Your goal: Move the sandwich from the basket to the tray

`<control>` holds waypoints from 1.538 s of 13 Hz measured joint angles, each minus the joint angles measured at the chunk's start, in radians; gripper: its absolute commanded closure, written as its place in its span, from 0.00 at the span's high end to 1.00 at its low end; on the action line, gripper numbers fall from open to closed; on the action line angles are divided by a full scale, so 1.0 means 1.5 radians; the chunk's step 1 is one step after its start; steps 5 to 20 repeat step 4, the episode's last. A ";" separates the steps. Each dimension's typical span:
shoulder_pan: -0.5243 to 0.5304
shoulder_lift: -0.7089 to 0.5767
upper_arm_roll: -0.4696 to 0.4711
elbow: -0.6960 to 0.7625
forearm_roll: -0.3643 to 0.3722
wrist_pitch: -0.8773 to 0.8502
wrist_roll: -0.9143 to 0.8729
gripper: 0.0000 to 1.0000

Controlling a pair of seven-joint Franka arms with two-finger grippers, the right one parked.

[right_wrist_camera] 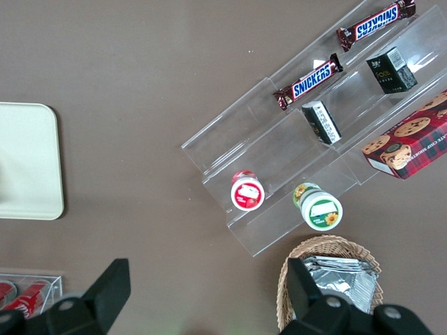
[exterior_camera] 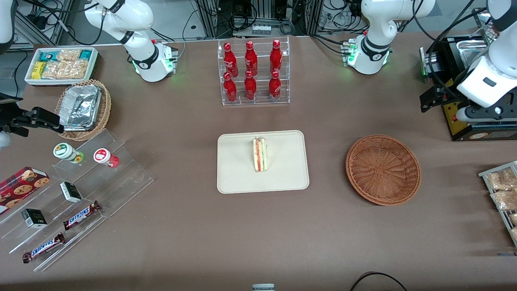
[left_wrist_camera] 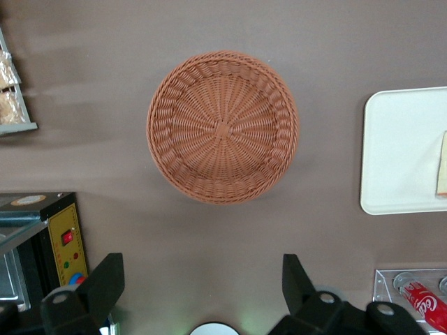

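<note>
The sandwich (exterior_camera: 260, 154), a white bread wedge with pink and green filling, stands on the cream tray (exterior_camera: 238, 178) at the table's middle. Its edge also shows in the left wrist view (left_wrist_camera: 442, 164), on the tray (left_wrist_camera: 398, 153). The reddish-brown wicker basket (exterior_camera: 383, 169) sits beside the tray toward the working arm's end and is empty; it also shows in the left wrist view (left_wrist_camera: 222, 125). My left gripper (exterior_camera: 430, 99) is raised above the table, farther from the front camera than the basket. It is open and empty (left_wrist_camera: 202, 269).
A clear rack of red bottles (exterior_camera: 253, 72) stands farther back than the tray. A black box with a yellow panel (exterior_camera: 464, 117) is beside my gripper. Snack packets on a rack (exterior_camera: 503, 194) lie at the working arm's end. An acrylic snack stand (exterior_camera: 72, 190) and a foil container (exterior_camera: 80, 107) lie toward the parked arm's end.
</note>
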State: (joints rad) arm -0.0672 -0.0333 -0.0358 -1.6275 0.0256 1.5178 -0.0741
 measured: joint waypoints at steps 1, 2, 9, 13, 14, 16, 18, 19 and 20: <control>-0.001 0.014 0.000 0.018 0.000 0.000 0.000 1.00; -0.001 0.026 0.000 0.034 0.000 0.000 0.000 1.00; -0.001 0.036 0.000 0.046 0.000 -0.001 0.000 1.00; -0.001 0.036 0.000 0.046 0.000 -0.001 0.000 1.00; -0.001 0.036 0.000 0.046 0.000 -0.001 0.000 1.00; -0.001 0.036 0.000 0.046 0.000 -0.001 0.000 1.00; -0.001 0.036 0.000 0.046 0.000 -0.001 0.000 1.00; -0.001 0.036 0.000 0.046 0.000 -0.001 0.000 1.00; -0.001 0.036 0.000 0.046 0.000 -0.001 0.000 1.00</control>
